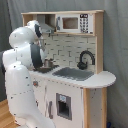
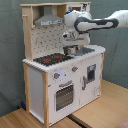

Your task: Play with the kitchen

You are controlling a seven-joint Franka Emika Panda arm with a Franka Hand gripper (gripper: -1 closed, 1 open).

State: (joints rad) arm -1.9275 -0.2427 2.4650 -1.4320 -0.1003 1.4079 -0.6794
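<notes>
Just one kitchen [image 2: 60, 75], one tool [image 2: 71, 50].

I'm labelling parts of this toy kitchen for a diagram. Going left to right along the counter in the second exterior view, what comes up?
Black-and-red hob → pincer hanging over the counter → sink. Below, on the front: oven door, then the smaller door with a dark panel.

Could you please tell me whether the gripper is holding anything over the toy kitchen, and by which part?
It cannot be told: the gripper hangs over the kitchen countertop, with a small metal pot close below.
</notes>
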